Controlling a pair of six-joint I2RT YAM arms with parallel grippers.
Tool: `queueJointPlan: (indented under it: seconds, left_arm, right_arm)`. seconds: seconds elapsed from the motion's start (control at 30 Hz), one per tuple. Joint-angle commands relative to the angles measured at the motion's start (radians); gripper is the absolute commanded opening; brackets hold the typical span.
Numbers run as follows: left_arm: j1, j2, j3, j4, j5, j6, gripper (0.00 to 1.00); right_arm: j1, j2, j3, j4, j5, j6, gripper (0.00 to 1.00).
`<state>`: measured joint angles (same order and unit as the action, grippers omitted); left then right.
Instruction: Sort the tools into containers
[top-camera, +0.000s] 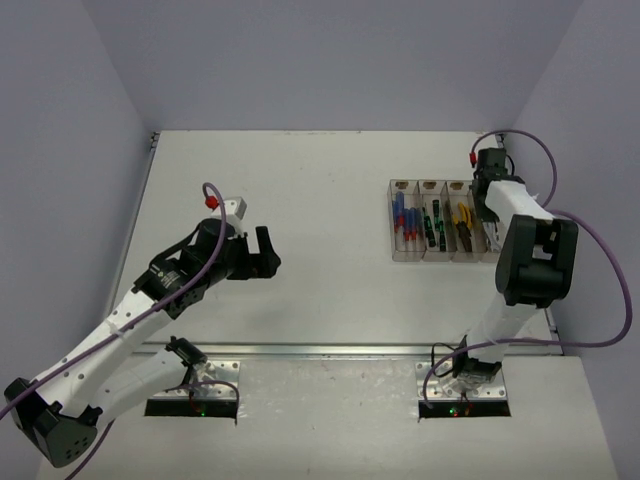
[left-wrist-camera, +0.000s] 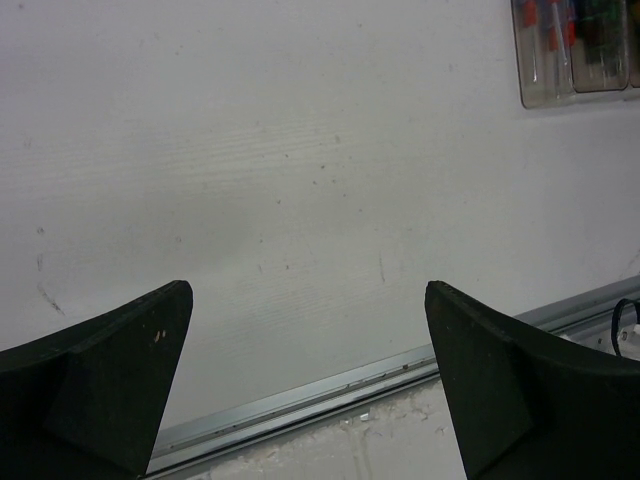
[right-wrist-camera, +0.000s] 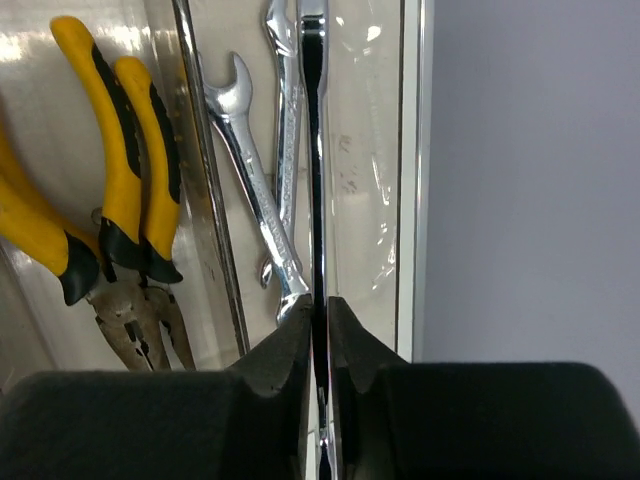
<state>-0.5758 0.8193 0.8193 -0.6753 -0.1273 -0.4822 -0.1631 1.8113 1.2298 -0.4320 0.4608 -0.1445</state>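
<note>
The four joined clear containers (top-camera: 393, 258) stand at the right. They hold blue-and-red screwdrivers (top-camera: 403, 215), black-and-green screwdrivers (top-camera: 432, 222) and yellow-handled pliers (top-camera: 461, 220). My right gripper (right-wrist-camera: 320, 305) is shut on a silver wrench (right-wrist-camera: 317, 150) held edge-on inside the rightmost bin (right-wrist-camera: 410, 150). Two more wrenches (right-wrist-camera: 250, 170) lie in that bin beside it, and the pliers (right-wrist-camera: 130, 170) lie in the bin to the left. My left gripper (top-camera: 268, 252) is open and empty over bare table at the left, far from the bins (left-wrist-camera: 545, 95).
A metal strip (left-wrist-camera: 330, 385) runs along the table's near edge in front of the left gripper (left-wrist-camera: 308, 290). The right wall stands just beyond the rightmost bin. The right arm's body (top-camera: 535, 260) hangs over the table near the bins.
</note>
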Motion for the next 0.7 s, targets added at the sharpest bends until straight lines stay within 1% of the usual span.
queueJointPlan:
  seconds: [0.0, 0.1, 0.17, 0.27, 0.3, 0.33, 0.37, 0.4, 0.43, 0.47, 0.53, 0.6, 0.63, 0.67]
  left_arm:
    - [-0.004, -0.023, -0.002, 0.059, 0.037, 0.025, 1.00]
    - [-0.002, -0.020, 0.000, 0.056, 0.031, 0.025, 1.00]
    - [-0.004, -0.018, 0.001, 0.054, 0.026, 0.023, 1.00]
    - [0.001, -0.017, 0.007, 0.049, 0.007, 0.017, 1.00]
    - [0.011, -0.017, 0.011, 0.048, 0.003, 0.018, 1.00]
    - [0.024, -0.018, 0.015, 0.046, 0.000, 0.019, 1.00]
    - [0.046, -0.021, 0.016, 0.046, -0.004, 0.017, 1.00]
    - [0.080, -0.028, 0.018, 0.044, -0.012, 0.015, 1.00]
    - [0.086, -0.030, 0.020, 0.042, -0.023, 0.013, 1.00]
    - [0.117, -0.043, 0.024, 0.040, -0.031, 0.012, 1.00]
    - [0.136, -0.060, 0.034, 0.045, -0.081, 0.013, 1.00]
    - [0.136, -0.064, 0.048, 0.050, -0.137, 0.017, 1.00]
    - [0.136, -0.063, 0.056, 0.053, -0.167, 0.023, 1.00]
    - [0.136, -0.062, 0.069, 0.062, -0.207, 0.049, 1.00]
  right_arm:
    - [-0.009, 0.014, 0.082, 0.062, 0.007, -0.038, 0.32]
    - [-0.009, 0.021, 0.112, 0.035, -0.012, -0.007, 0.48]
    - [-0.009, 0.025, 0.134, 0.014, 0.000, 0.004, 0.53]
    - [-0.008, -0.009, 0.176, -0.043, 0.000, 0.054, 0.55]
    - [-0.007, -0.038, 0.177, -0.059, -0.012, 0.095, 0.62]
    - [-0.005, -0.070, 0.177, -0.074, -0.027, 0.135, 0.75]
    - [-0.002, -0.106, 0.174, -0.086, -0.049, 0.148, 0.99]
    - [0.004, -0.148, 0.156, -0.105, -0.076, 0.212, 0.99]
    - [0.009, -0.195, 0.140, -0.107, -0.104, 0.236, 0.99]
    - [0.015, -0.254, 0.120, -0.116, -0.141, 0.262, 0.99]
    - [0.026, -0.476, 0.064, -0.129, -0.277, 0.303, 0.99]
    - [0.035, -0.612, -0.032, -0.121, -0.415, 0.332, 0.99]
    - [0.038, -0.681, -0.064, -0.120, -0.451, 0.343, 0.99]
    - [0.041, -0.789, -0.127, -0.119, -0.520, 0.363, 0.99]
